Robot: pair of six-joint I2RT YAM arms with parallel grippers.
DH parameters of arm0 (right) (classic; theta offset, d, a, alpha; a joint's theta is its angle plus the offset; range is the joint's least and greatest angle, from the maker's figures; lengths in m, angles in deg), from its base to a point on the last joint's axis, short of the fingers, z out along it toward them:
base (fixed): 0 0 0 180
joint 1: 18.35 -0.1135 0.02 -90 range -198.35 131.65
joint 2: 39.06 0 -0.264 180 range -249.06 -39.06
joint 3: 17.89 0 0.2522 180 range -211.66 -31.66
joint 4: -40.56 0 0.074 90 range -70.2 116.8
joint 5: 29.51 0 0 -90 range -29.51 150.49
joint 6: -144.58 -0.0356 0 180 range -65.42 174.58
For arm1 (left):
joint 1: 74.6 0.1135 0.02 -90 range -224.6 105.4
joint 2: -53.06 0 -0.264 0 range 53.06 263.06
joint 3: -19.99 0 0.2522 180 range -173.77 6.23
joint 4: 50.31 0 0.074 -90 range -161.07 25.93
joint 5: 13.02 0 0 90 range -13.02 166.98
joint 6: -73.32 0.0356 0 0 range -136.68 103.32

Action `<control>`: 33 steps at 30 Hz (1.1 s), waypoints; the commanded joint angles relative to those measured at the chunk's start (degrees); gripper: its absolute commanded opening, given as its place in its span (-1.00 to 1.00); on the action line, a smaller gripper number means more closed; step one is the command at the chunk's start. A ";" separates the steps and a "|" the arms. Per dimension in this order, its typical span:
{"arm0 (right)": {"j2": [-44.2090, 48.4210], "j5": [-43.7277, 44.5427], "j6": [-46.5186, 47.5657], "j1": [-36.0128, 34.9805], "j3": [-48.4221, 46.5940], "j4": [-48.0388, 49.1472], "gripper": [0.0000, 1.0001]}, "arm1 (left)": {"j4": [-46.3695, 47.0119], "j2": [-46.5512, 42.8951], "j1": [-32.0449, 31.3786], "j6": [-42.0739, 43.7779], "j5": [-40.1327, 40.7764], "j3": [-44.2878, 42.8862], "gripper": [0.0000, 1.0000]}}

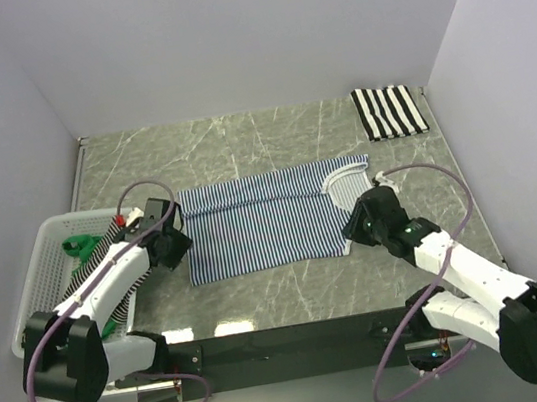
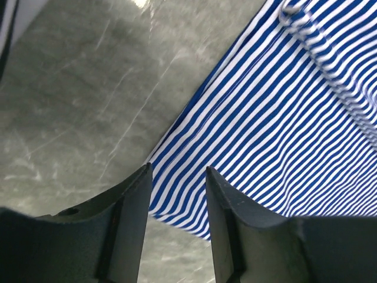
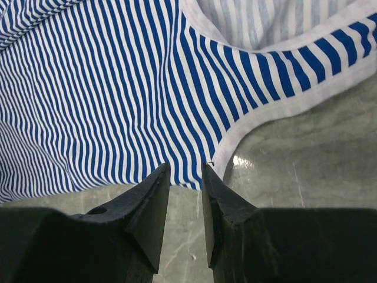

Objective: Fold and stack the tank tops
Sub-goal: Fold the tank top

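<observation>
left gripper [image 2: 177,171] hangs over the left edge of the navy-and-white tank top [image 1: 262,224], jaws well apart, gripping nothing; the top's on the bench [image 1: 190,152] with its far side folded over; right gripper [image 3: 185,168] at its white-trimmed right edge, jaws a narrow slit, empty; black-and-white tank top [image 1: 390,111] folded far right.

White arms [image 1: 108,275], black joints [image 1: 69,357], purple cables [image 1: 425,166]; gripper fingers [image 2: 132,206] apparently dark.

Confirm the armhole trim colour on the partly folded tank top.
White trim on the striped tank top; clearest in the right wrist view.
</observation>
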 commanded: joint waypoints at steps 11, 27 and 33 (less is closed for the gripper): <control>3.78 -3.18 -2.40 -0.40 5.24 -2.78 -0.24 | -2.75 -2.69 -3.48 -0.77 -6.48 7.54 -0.11; 1.40 -4.67 -3.46 -0.40 8.50 2.67 -0.24 | -1.61 0.12 -5.86 -1.56 -5.35 8.86 -0.20; 0.09 -4.59 -3.46 -0.58 8.59 4.07 -0.25 | -0.73 0.83 -6.21 -1.48 -4.12 9.39 -0.26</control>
